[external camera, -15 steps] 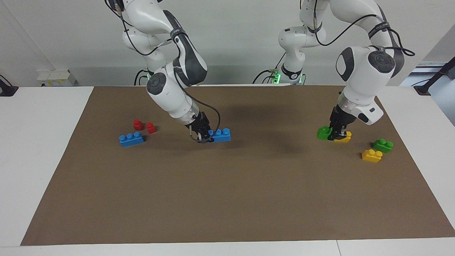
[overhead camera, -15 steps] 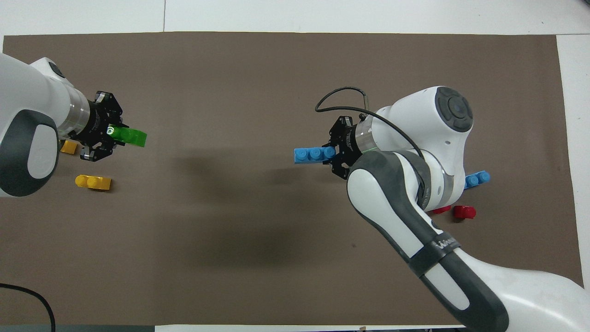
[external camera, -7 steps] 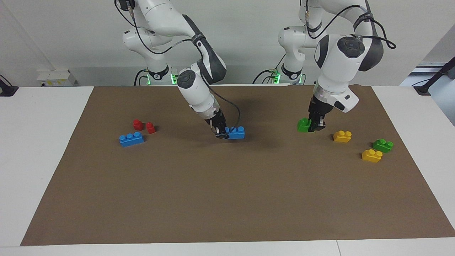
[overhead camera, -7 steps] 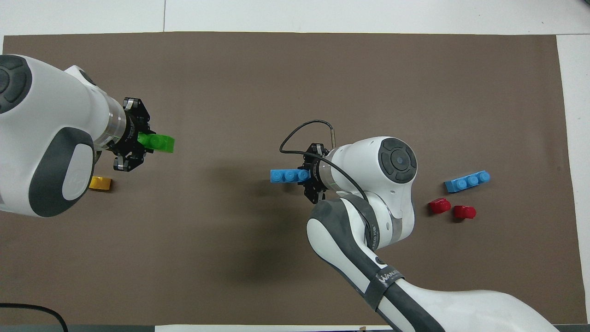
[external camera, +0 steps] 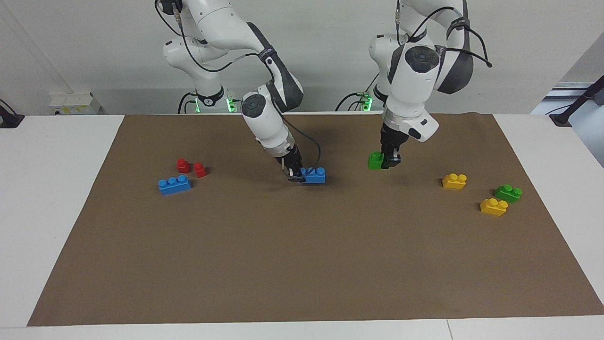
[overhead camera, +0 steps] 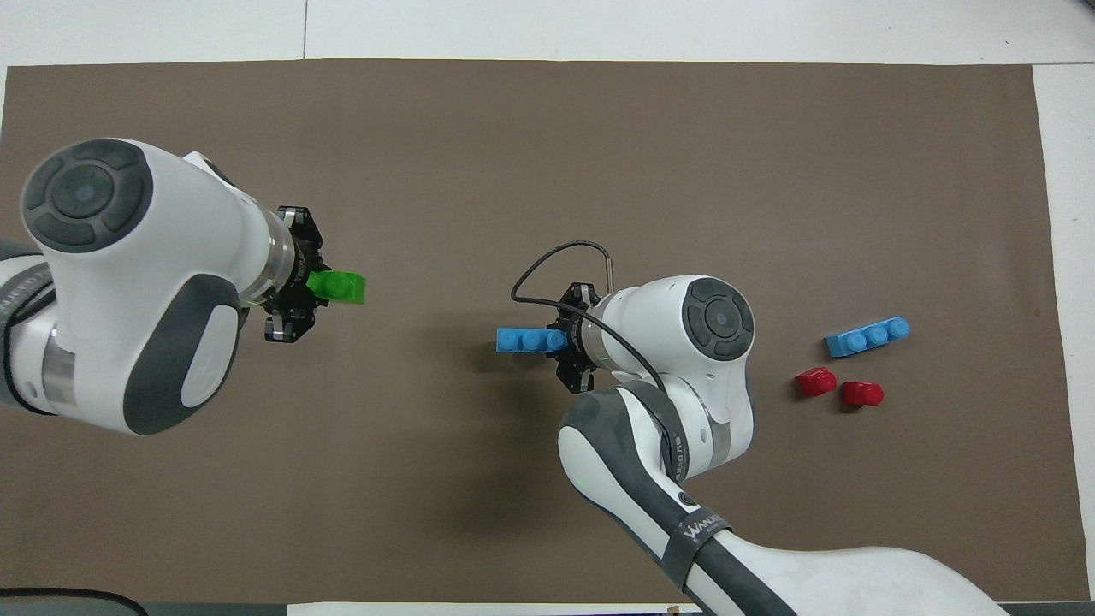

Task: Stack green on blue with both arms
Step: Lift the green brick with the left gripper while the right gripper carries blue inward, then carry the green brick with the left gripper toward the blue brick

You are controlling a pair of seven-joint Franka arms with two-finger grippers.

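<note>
My right gripper (external camera: 297, 176) is shut on one end of a blue three-stud brick (external camera: 315, 175) and holds it level, low at the brown mat's (external camera: 302, 264) middle. The brick also shows in the overhead view (overhead camera: 523, 340), sticking out of the right gripper (overhead camera: 560, 341) toward the left arm's end. My left gripper (external camera: 389, 162) is shut on a green two-stud brick (external camera: 375, 160) and holds it over the mat, a short way from the blue brick. In the overhead view the green brick (overhead camera: 340, 287) sticks out of the left gripper (overhead camera: 318, 287) toward the blue one.
A second blue brick (external camera: 174, 184) and two red bricks (external camera: 183, 165) (external camera: 200, 169) lie toward the right arm's end. Two yellow bricks (external camera: 454, 181) (external camera: 493, 206) and a second green brick (external camera: 508, 193) lie toward the left arm's end; the left arm hides them in the overhead view.
My left gripper has carried the green brick from beside the yellow bricks toward the table's middle. My right gripper moved the blue brick toward it, then nearly stopped.
</note>
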